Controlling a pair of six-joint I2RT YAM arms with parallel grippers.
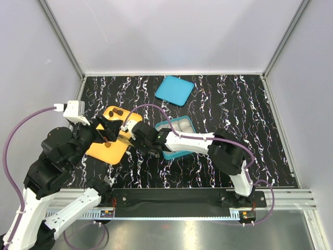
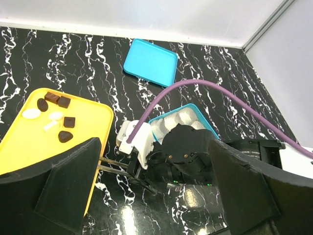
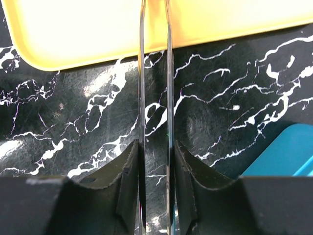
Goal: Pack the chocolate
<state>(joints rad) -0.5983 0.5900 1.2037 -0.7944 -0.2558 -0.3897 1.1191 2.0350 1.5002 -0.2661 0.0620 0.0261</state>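
Several pieces of chocolate (image 2: 64,102), dark brown and pale, lie at the far end of a yellow tray (image 2: 93,117). My right gripper (image 3: 155,147) is shut on a pair of thin metal tongs (image 3: 142,73). The two prongs reach over the tray's near edge (image 3: 73,44), and their tips are out of view. In the left wrist view the tongs (image 2: 115,164) run behind my left finger. My left gripper (image 2: 155,147) hangs open above the right gripper (image 1: 143,136), holding nothing. A teal box (image 2: 208,123) with white paper cups stands right of the tray.
A teal lid (image 1: 175,90) lies flat at the back of the black marbled table (image 1: 250,114). A purple cable (image 2: 210,88) arcs over the right wrist. White walls close in the back and both sides.
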